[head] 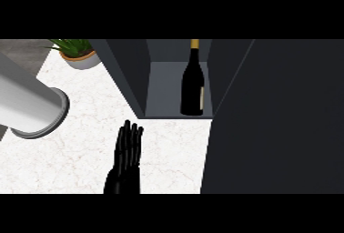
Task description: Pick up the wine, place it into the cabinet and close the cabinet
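White marble worktop [80,136]; left robot hand [126,157] rests flat with fingers straight and together, holding nothing, wine [193,82] upright in the cabinet [134,73].

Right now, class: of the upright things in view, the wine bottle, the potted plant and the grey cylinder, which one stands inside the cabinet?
The wine bottle: dark, gold-topped, upright inside the open cabinet. The potted plant and grey cylinder stand outside on the counter.

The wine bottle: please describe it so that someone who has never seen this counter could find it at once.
Look at the dark cabinet at the back of the white marble counter; its door stands open to the right. Inside, on the grey shelf, the wine bottle stands upright near the right wall. It is the only thing in there, dark with a gold-capped neck.
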